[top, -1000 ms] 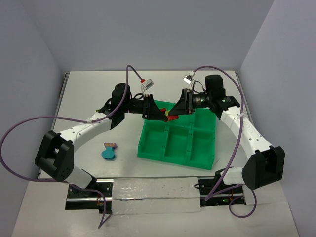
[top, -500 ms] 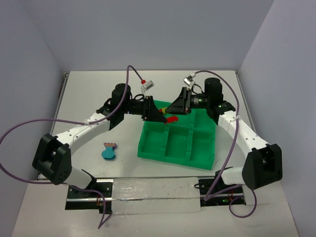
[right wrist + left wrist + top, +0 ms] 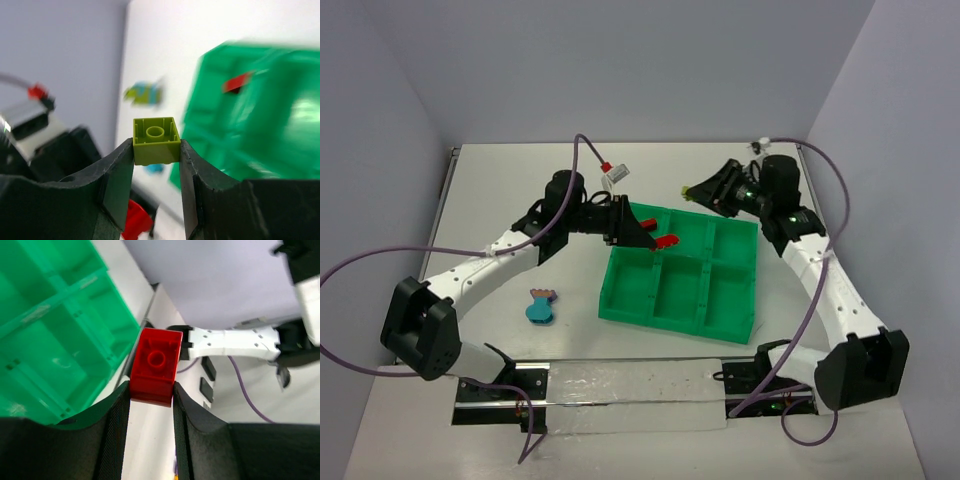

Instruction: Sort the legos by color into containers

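Lego cluster in blue sits on the surface left of the green tray in the top view, while the wrist views show up close the left fingers pinching a red brick over its far row and the right fingers pinching a yellow-green brick beyond the far edge.

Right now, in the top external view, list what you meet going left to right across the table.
Loose lego cluster → red lego in the left gripper → right gripper with a yellow-green lego. The green tray overlaps the last two sideways, so it is left out.
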